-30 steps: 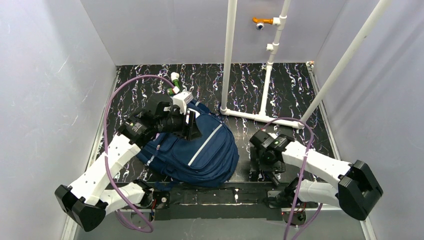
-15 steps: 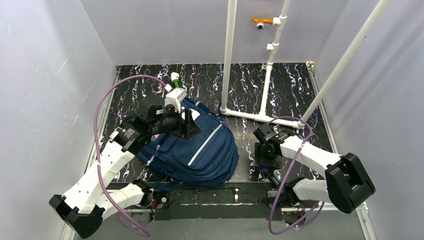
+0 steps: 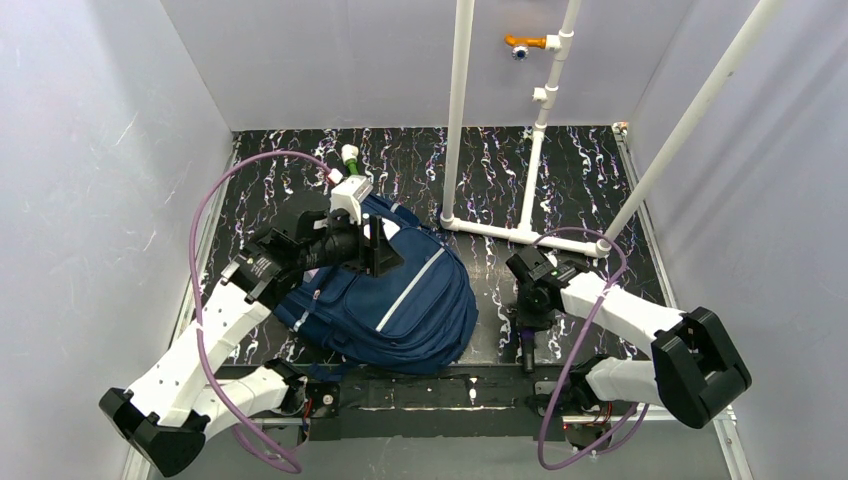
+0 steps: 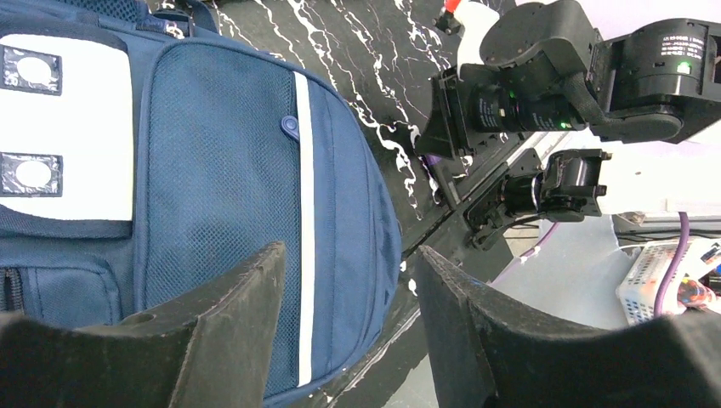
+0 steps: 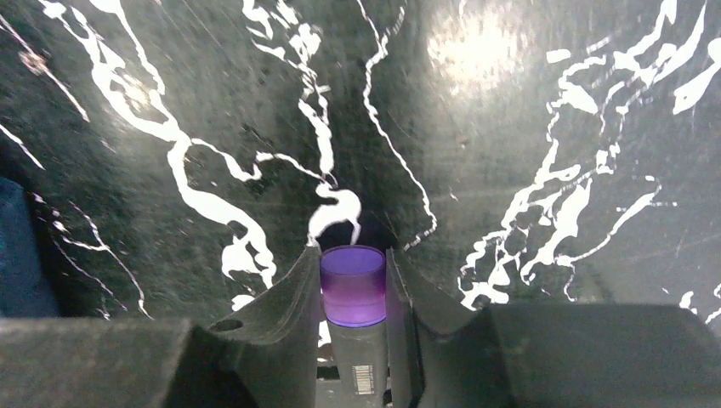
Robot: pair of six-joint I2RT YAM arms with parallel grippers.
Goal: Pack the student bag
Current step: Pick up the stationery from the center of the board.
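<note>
Navy student bag (image 3: 400, 305) flat on bench (image 3: 570, 170), left half. Above its far end, left fingers (image 4: 229, 323) spread, gripping nothing. Right of bag, right fingers (image 5: 285, 314) pinching purple-capped tube (image 5: 353, 285), low over bench.

- The 10 o'clock corner of the student bag (image 3: 410, 300) is covered in the top view by the left claw (image 3: 383, 252). In the left wrist view the bag is cut off at the 9 o'clock edge.
- A green-and-white object (image 3: 349, 160) at the bag's 12 o'clock is half hidden by the wrist, and its kind cannot be told.
- The purple-capped tube (image 5: 352, 293) gripped in the right claw (image 5: 354, 255) is cut off at the 6 o'clock edge. Its label is too small to be read.
</note>
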